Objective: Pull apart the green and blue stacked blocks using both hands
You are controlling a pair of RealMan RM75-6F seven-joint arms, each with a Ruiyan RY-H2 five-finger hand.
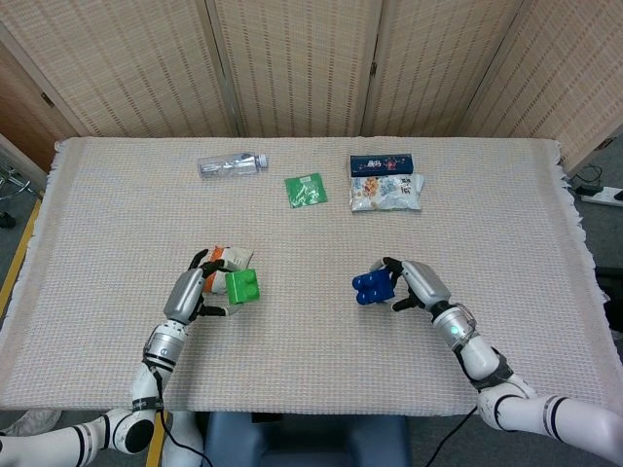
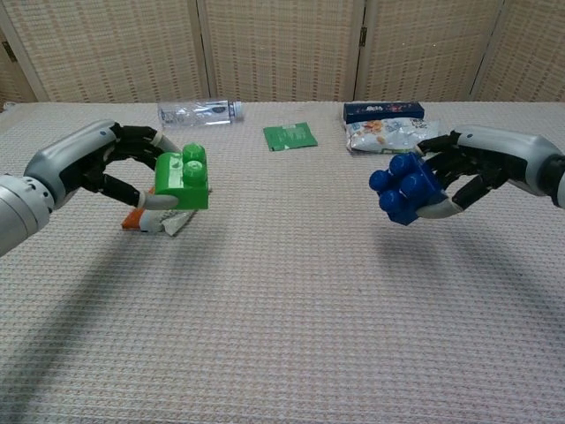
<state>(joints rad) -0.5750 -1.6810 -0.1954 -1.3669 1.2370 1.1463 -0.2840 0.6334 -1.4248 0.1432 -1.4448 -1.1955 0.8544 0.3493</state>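
Note:
The green block [image 1: 242,286] [image 2: 184,180] and the blue block [image 1: 373,284] [image 2: 404,187] are apart, one in each hand. My left hand [image 1: 195,289] [image 2: 115,163] grips the green block at the left, studs up, just above the table. My right hand [image 1: 417,285] [image 2: 472,168] holds the blue block at the right, tilted with its studs toward the left. A wide stretch of table lies between the two hands.
An orange and white packet [image 1: 220,259] [image 2: 154,218] lies under my left hand. At the back are a clear bottle [image 1: 232,163], a green sachet [image 1: 306,190], a dark blue box [image 1: 382,163] and a snack bag [image 1: 386,191]. The table [image 1: 311,360] is covered by a beige cloth.

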